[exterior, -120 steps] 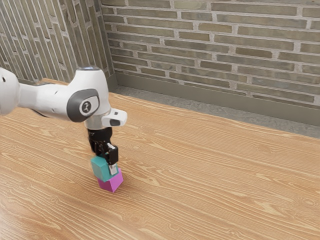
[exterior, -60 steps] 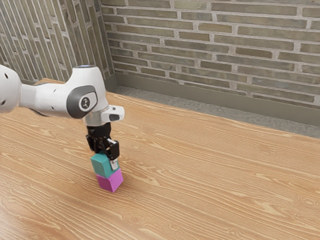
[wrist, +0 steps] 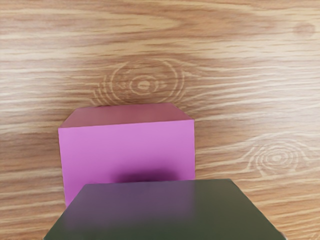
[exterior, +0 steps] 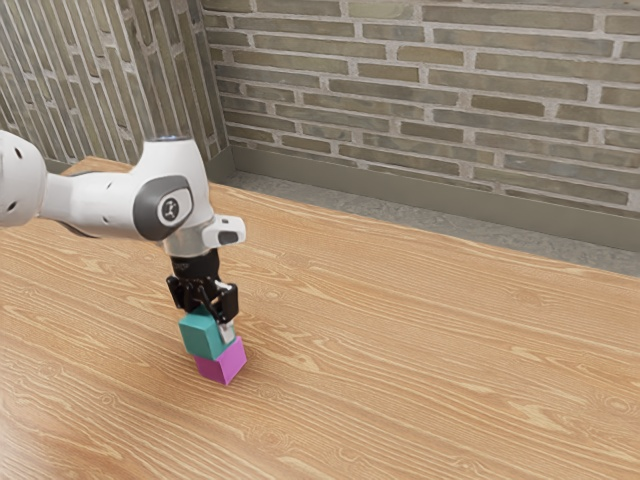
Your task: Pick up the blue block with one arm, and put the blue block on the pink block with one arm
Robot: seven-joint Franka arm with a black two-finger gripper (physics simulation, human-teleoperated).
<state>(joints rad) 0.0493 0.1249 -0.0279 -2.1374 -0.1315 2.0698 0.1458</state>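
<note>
In the exterior view the white arm (exterior: 100, 200) comes in from the exterior view's left edge and bends down over the wooden table (exterior: 420, 340). It ends in the black gripper (exterior: 203, 312) in the lower left part of the frame. The blue block (exterior: 203, 337) sits directly under it, resting on top of the pink block (exterior: 224, 364), and the two form a small stack on the table. The blue block is turned slightly against the pink one, so their edges do not line up exactly. The gripper hangs just over the stack with its jaws spread. One tip reaches down beside the blue block's upper edge on the exterior view's right, and the grip looks released rather than clenched on the block. A brick wall (exterior: 450, 80) runs across the upper part of the frame behind the table. In the wrist view the blue block (wrist: 160, 210) appears as a dark blurred shape right under the hand. The pink block (wrist: 125, 150) shows beyond it, touching it, with the wood grain of the table (wrist: 150, 50) around both.
</note>
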